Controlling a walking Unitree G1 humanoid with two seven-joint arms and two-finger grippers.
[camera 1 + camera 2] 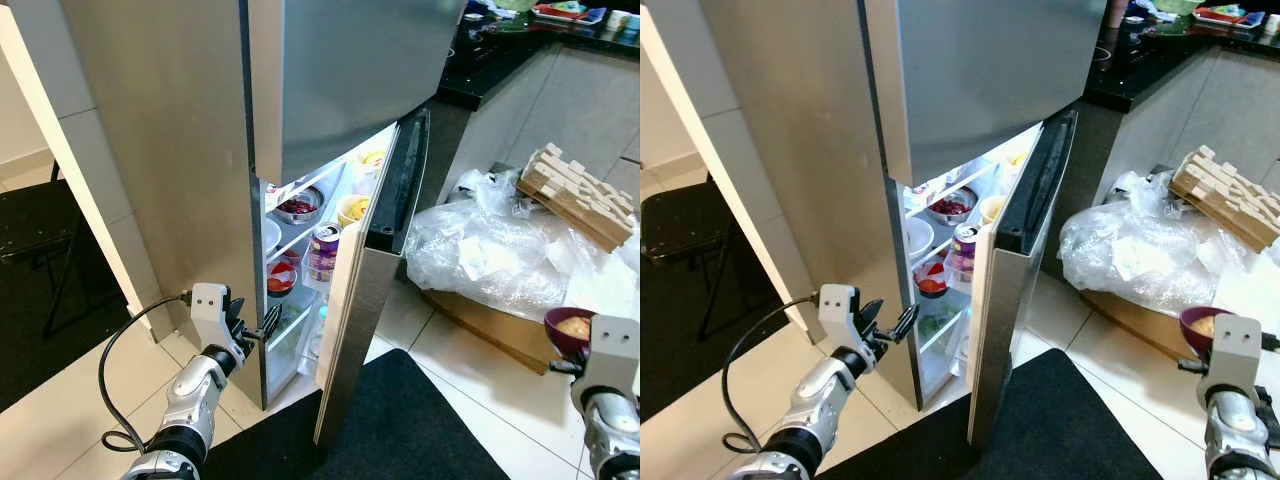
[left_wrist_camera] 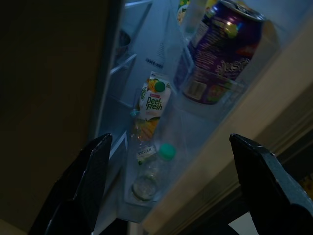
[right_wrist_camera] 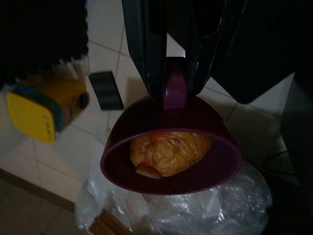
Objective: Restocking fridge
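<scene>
The left pincer (image 1: 262,328) hovers with fingers spread wide and empty at the edge of the fridge (image 1: 200,150), whose lower door (image 1: 365,280) stands ajar, a purple can (image 1: 323,252) on its rack. Low at the right, the right pincer (image 1: 1193,362) carries a maroon bowl (image 1: 1200,326).

Left wrist view: spread fingers (image 2: 83,181) frame a juice carton (image 2: 154,100) and a green-capped bottle (image 2: 156,164) in the door.

Right wrist view: the fingers are clamped on the bowl's handle, food (image 3: 168,151) inside.

Black mat (image 1: 400,430), plastic sheet (image 1: 490,250), perhaps wooden blocks (image 1: 578,192)
</scene>
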